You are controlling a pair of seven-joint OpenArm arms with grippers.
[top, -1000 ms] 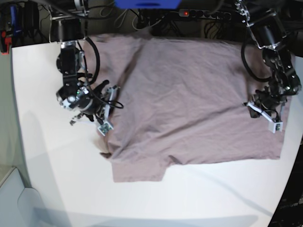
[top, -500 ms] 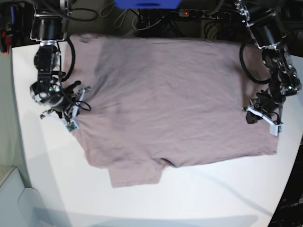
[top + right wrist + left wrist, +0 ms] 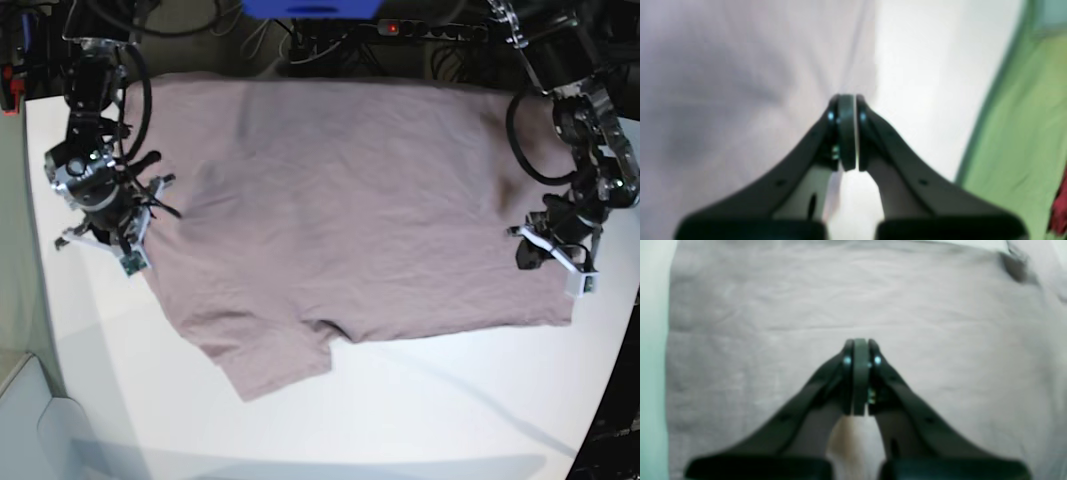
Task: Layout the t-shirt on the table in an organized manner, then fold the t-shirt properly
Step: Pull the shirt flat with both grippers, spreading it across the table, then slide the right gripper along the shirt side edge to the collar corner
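Both arms have drawn the t-shirt (image 3: 350,200) wider across the counter (image 3: 420,410).

Left wrist: left fingers (image 3: 860,373) clenched on soft cloth.

Right wrist: right fingers (image 3: 846,133) pinch its limp edge.

Base: light fabric, best gripped at corners.

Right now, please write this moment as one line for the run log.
stage: spreading | t-shirt: partly lifted off table | left gripper: shut on t-shirt | right gripper: shut on t-shirt

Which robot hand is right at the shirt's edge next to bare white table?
The right gripper: it pinches the shirt at its side edge, bare table beside it. The left gripper sees mostly cloth.
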